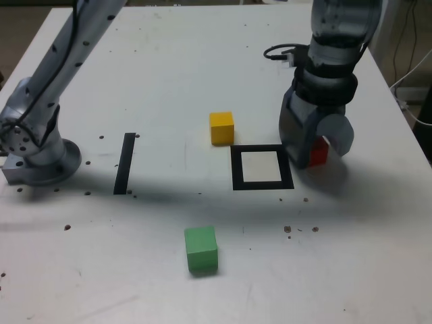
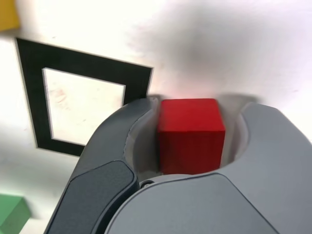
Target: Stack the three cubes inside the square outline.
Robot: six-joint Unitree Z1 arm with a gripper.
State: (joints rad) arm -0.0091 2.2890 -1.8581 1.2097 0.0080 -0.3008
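The claw (image 1: 317, 150) stands at the right of the exterior view, lowered over the red cube (image 1: 318, 152), which sits on the white surface (image 1: 169, 74) just off the right edge of the square outline (image 1: 262, 167). In the wrist view the red cube (image 2: 191, 134) lies between the 2 jaws, roughly centred, with a thin gap visible on at least 1 side; whether the jaws already press on it cannot be told, so the claw reads as partly closed around the cube rather than clearly grasping it.

The step in hand looks like the first pick, with 0 cubes yet inside the outline. To do it well, the jaws should meet 2 opposite flat faces squarely, not corners, so the cube does not twist as they tighten. The cube appears square to the jaws in the wrist view, so a slow close would help keep it in line. Lifting should wait until both sides are firmly held.

The move that follows is short: the outline's white centre is right beside the cube. It is only a little wider than a cube, so the red one should go down flat and centred, as the base for 2 more.

The yellow cube (image 1: 221, 127) sits just beyond the outline's upper left corner, and the green cube (image 1: 201, 249) is well apart at lower centre; both are clear of the path.
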